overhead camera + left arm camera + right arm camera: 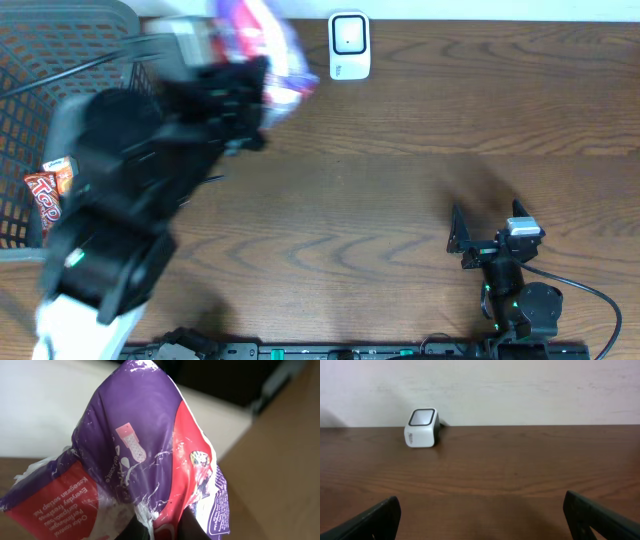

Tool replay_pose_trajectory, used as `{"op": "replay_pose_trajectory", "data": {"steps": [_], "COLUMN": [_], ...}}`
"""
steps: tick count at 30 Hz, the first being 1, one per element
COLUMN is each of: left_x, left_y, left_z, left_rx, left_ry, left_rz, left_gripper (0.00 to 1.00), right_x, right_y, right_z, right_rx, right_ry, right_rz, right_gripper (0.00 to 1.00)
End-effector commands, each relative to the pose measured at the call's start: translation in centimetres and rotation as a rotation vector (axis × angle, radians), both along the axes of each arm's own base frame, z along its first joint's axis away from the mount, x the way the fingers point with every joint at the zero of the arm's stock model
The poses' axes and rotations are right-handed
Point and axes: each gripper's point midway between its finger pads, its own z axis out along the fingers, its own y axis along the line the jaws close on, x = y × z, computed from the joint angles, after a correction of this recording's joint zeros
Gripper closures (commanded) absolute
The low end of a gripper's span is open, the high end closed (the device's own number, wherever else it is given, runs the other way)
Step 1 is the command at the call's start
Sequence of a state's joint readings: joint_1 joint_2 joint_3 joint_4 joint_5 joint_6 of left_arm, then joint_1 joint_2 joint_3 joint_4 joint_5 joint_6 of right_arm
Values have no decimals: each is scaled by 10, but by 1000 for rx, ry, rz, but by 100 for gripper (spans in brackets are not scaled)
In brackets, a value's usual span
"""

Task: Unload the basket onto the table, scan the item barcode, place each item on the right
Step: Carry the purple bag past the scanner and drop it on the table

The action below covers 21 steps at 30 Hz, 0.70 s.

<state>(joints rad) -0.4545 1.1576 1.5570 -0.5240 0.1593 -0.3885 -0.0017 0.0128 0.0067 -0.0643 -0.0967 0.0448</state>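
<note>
Looking from overhead, I see my left gripper [252, 78] pinched shut on the purple packet [268, 40] at eleven o'clock, just beside the white scanner [349, 45] at twelve. The basket [40, 110] sits at nine and the right gripper [478, 238] rests at five. Left wrist view: the crumpled packet fills the frame, clamped at six, with no barcode showing. Right wrist view: fingers [367, 520] spread wide, holding nothing, scanner at ten. I judge we're presenting the item; next I'd turn its barcode toward the scanner window.
</note>
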Motion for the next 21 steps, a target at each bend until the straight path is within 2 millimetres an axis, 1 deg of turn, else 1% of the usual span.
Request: {"op": "replay_pose_trajectory", "data": {"steps": [1, 4, 6, 12, 13, 17, 21], "left_x": [4, 11, 19, 36, 39, 45, 50], "left_y": [-36, -62, -75, -89, -91, -96, -99], "left_z": [-21, -64, -99, -194, -213, -261, -301], "left_rx": [85, 175, 241, 394, 420, 483, 525], "left_ry": [26, 125, 213, 451, 497, 606, 686], "left_rz": [-104, -161, -179, -182, -184, -190, -190], "left_gripper": [93, 92, 93, 93, 93, 93, 92], "right_x": [0, 0, 0, 0, 0, 0, 0], "right_y": [-2, -2, -2, -2, -2, -2, -2], "right_z": [-1, -1, -1, -1, -1, -1, -1], "right_rx": [13, 13, 13, 13, 13, 13, 13], "right_ry": [3, 3, 3, 3, 3, 3, 3], "right_rz": [-12, -12, -12, -12, -12, -12, -12], "right_gripper": [1, 1, 1, 1, 1, 1, 1]}}
